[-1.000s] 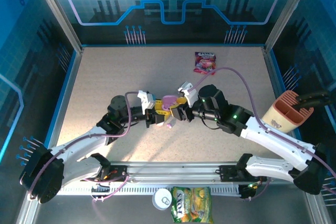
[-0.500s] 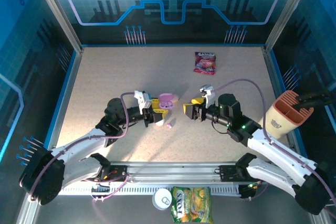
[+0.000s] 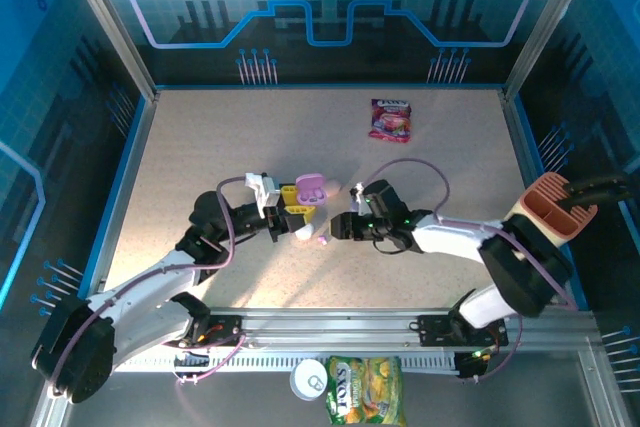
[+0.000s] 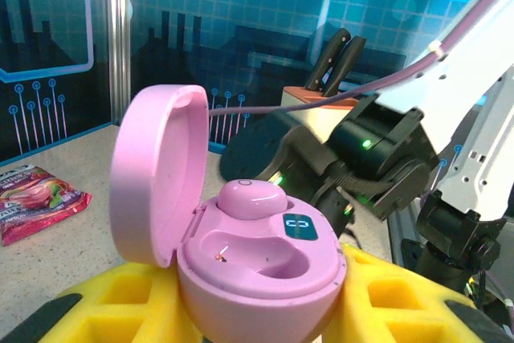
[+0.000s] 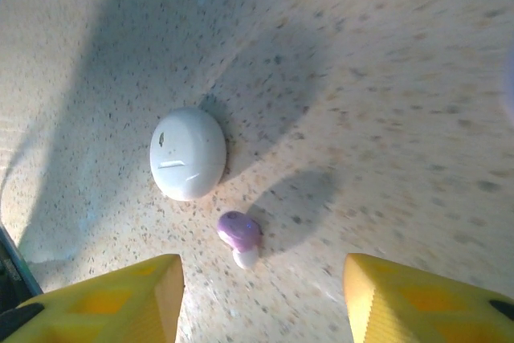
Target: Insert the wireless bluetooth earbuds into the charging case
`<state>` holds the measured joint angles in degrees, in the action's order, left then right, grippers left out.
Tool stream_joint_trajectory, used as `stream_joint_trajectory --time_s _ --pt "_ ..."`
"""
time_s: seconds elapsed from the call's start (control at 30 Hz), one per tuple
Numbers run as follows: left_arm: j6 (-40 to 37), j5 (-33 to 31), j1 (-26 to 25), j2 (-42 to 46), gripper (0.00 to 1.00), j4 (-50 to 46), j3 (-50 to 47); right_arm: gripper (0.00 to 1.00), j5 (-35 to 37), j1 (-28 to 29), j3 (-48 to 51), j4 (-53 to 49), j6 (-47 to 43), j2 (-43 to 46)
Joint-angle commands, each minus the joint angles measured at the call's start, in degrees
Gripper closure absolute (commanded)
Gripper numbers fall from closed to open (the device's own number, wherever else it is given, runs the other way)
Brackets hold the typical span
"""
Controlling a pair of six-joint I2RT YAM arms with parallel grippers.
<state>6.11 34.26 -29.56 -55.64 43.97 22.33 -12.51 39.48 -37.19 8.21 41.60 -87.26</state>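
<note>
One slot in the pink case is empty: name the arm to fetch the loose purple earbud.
Right. The right end effector hangs open over the purple earbud; the left end effector holds the pink case.

Speckled beige table (image 3: 200,137): far-left corner open; pink foil packet (image 3: 389,118) by far edge, tan knife block (image 3: 548,215) at right edge.

Glossy pink plastic charging case (image 4: 257,279), matt yellow finger pads (image 4: 104,303); you see a shiny purple earbud (image 5: 239,234) and smooth white case (image 5: 187,153) on the speckled, matt worktop (image 5: 385,102).
</note>
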Motion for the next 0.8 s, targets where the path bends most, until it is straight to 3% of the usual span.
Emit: stream_joint_trajectory --time_s 0.0,0.4,0.77 --pt "0.5 0.0 0.4 1.6 0.69 0.3 -0.6 0.46 -4.1 1.0 -5.0 0.8 -0.1 -5.6" --pt "-0.4 -0.6 0.4 3.8 0.69 -2.1 -1.2 0.47 -10.5 1.6 -16.0 -5.5 -4.7 -18.5" --pt "-0.3 -0.4 0.4 3.0 0.69 -1.8 -1.1 0.50 -11.1 2.6 -14.0 -8.4 -7.0 -16.6"
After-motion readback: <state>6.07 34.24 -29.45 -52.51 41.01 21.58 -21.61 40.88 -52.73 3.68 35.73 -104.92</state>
